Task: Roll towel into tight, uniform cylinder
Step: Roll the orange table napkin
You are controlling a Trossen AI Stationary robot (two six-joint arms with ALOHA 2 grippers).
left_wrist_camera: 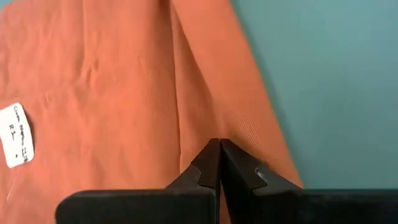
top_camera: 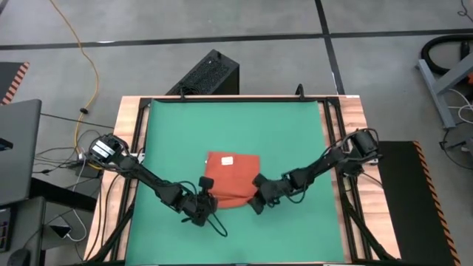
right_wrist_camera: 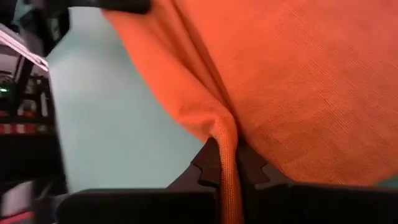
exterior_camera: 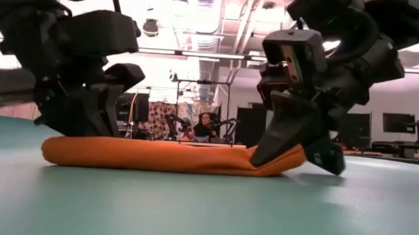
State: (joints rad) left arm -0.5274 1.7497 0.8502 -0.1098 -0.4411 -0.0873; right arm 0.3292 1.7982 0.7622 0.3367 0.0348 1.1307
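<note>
Only the right end effector grips the towel's (top_camera: 230, 179) near edge: left end effector (left_wrist_camera: 219, 163) fully closed, right end effector (right_wrist_camera: 227, 163) clamped on a fold. Only the left wrist view shows the white tag's (left_wrist_camera: 17, 135) handwriting.

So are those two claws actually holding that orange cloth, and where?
Only the right one is. The right gripper pinches a fold at the towel's near edge; the left gripper is shut at the same edge's other corner, with no cloth between its fingers.

Towel (left_wrist_camera: 124, 81) soft ribbed cloth; mat (top_camera: 288, 140) matt.
</note>
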